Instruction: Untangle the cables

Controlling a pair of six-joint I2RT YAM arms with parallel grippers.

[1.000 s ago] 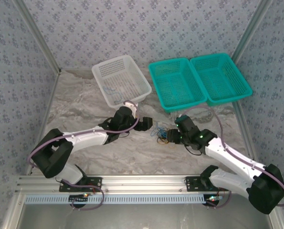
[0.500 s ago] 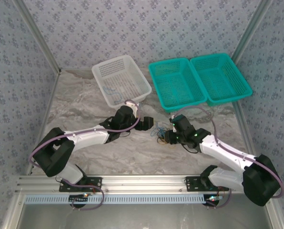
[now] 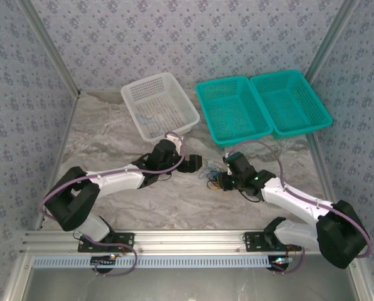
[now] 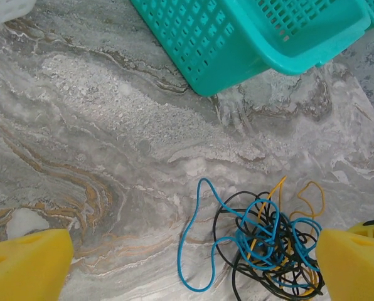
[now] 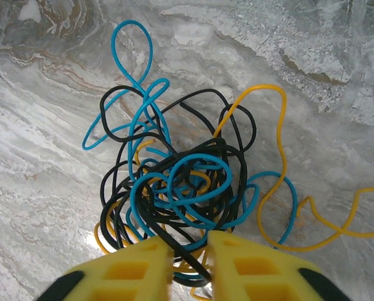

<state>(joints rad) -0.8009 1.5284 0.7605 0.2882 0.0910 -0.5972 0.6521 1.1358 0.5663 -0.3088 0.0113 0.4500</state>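
Observation:
The cables (image 3: 212, 176) are a small knot of thin blue, black and yellow wires on the marble table top between my two grippers. In the left wrist view the cables (image 4: 268, 241) lie low and right, a blue loop reaching left. My left gripper (image 4: 193, 266) is wide open, straddling the left side of the knot well above the table. In the right wrist view the cables (image 5: 181, 182) spread out just ahead of my right gripper (image 5: 190, 251). Its yellow fingers (image 5: 137, 273) stand a narrow gap apart, with black and yellow strands running through that gap.
A white basket (image 3: 125, 94) sits at the back, left of centre. Two teal baskets (image 3: 221, 81) (image 3: 287, 73) stand side by side to its right. A corner of a teal basket (image 4: 237, 37) is close beyond the knot. Patterned walls enclose the table.
My right gripper has slid left into the knot and its jaws have narrowed around some strands. The left gripper has stayed open and in place.

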